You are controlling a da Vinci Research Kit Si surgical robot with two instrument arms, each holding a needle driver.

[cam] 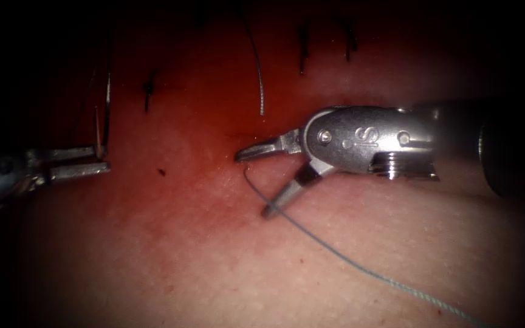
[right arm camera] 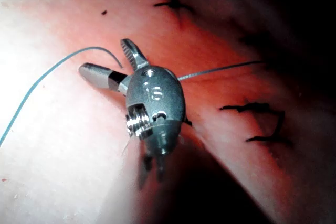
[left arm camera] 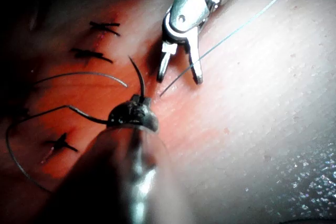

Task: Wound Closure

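Now the right tool has its jaws wide apart, holding nothing, over the thread; the left tool grips the needle.

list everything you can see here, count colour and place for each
tissue: one piece, pink to red, under everything
stitches: at least three, dark, in a row across the far part of the endoscope view
needle: one, dark, curved, held in the left tool's jaws, clear of the tissue
thread: pale blue-grey strand, from the middle of the endoscope view to its lower right, passing between the right tool's jaws
red fluid: a stain, around the middle
left tool: one, silver, left side, jaws shut on the needle
right tool: one, silver, right side, jaws open, holding nothing
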